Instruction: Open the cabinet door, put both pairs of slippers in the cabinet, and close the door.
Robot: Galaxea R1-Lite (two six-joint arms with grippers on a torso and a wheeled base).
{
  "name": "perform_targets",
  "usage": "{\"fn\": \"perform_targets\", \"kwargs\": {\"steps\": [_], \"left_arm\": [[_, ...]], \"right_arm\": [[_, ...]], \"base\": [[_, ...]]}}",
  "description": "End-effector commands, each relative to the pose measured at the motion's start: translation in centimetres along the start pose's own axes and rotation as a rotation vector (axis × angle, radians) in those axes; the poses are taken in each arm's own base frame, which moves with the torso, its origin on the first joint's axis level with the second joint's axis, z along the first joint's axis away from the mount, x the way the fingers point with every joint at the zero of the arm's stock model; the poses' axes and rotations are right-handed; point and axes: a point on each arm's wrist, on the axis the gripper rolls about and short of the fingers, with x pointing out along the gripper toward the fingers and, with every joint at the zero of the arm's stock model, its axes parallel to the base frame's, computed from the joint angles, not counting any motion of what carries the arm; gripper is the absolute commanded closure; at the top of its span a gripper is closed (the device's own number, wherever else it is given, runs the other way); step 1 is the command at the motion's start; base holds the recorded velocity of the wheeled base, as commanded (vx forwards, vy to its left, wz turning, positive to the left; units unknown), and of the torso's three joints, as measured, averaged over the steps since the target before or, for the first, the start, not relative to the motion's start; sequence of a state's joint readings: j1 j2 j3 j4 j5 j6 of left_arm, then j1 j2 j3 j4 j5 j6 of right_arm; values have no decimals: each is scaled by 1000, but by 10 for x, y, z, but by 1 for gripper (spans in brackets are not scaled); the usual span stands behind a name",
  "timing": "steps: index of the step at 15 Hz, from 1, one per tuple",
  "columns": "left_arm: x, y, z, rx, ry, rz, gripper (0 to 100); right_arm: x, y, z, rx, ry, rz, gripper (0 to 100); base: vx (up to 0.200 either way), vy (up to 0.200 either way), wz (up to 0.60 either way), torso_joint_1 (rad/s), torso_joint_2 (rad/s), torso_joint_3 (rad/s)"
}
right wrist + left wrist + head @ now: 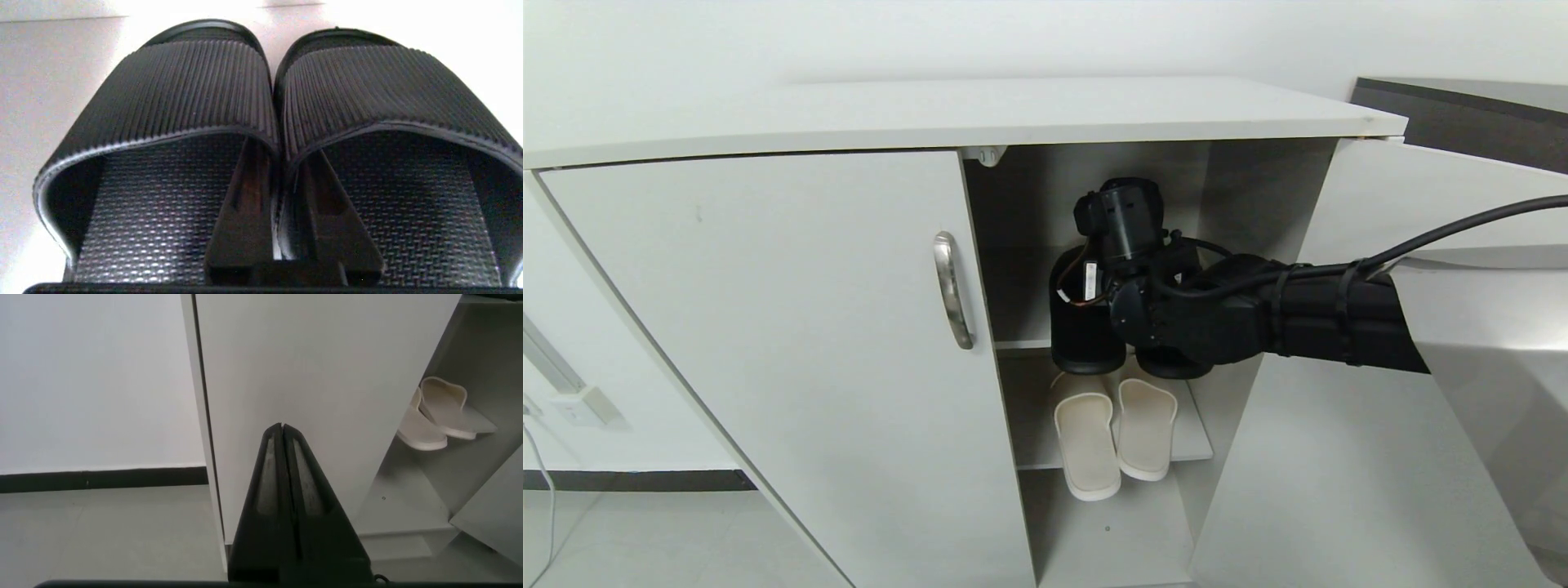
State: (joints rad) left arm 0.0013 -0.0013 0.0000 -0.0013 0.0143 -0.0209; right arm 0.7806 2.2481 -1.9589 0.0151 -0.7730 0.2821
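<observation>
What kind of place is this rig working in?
Likely a home-style entryway, or a mock-up: white shoe cabinet, white slippers on its shelf, black slippers held inside, plain wall with dark baseboard.

Heads up: from the head camera the pair of black ribbed rubber slippers (1086, 343) sits mostly behind the right arm (1258, 318), with just the lower ends poking out. Up close, the right gripper (282, 184) has its fingertips buried under the straps. The cream foam slippers (1086, 445) lose their toes behind the black pair.

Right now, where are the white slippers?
In the head view, the white slippers sit on the open right side's lower shelf, below the black slippers.
</observation>
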Motion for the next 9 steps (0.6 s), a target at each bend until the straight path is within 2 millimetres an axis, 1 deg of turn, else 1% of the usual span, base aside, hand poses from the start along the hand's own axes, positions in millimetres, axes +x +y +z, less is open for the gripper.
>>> {"fn": "perform_targets", "kwargs": {"steps": [1, 3, 4, 5, 6, 9], "left_arm": [[0, 0, 0, -1, 1, 1, 100], [0, 0, 0, -2, 1, 1, 100], [0, 0, 0, -2, 1, 1, 100], [0, 0, 0, -2, 1, 1, 100], [0, 0, 0, -2, 1, 1, 100], [0, 0, 0, -2, 1, 1, 100]], "right_arm": [[0, 0, -1, -3, 3, -1, 0], [-7, -4, -1, -14, 15, -1, 0], [-22, -9, -1, -9, 31, 10, 0], [-28, -11, 1, -9, 32, 14, 0], [-48, -16, 7, -7, 29, 31, 0], [-91, -29, 17, 6, 14, 92, 0]], "base": [[0, 0, 0, 0, 0, 0], [0, 0, 0, 0, 0, 0], [0, 0, 0, 0, 0, 0], [0, 0, 0, 0, 0, 0], [0, 0, 0, 0, 0, 0], [0, 0, 0, 0, 0, 0]]}}
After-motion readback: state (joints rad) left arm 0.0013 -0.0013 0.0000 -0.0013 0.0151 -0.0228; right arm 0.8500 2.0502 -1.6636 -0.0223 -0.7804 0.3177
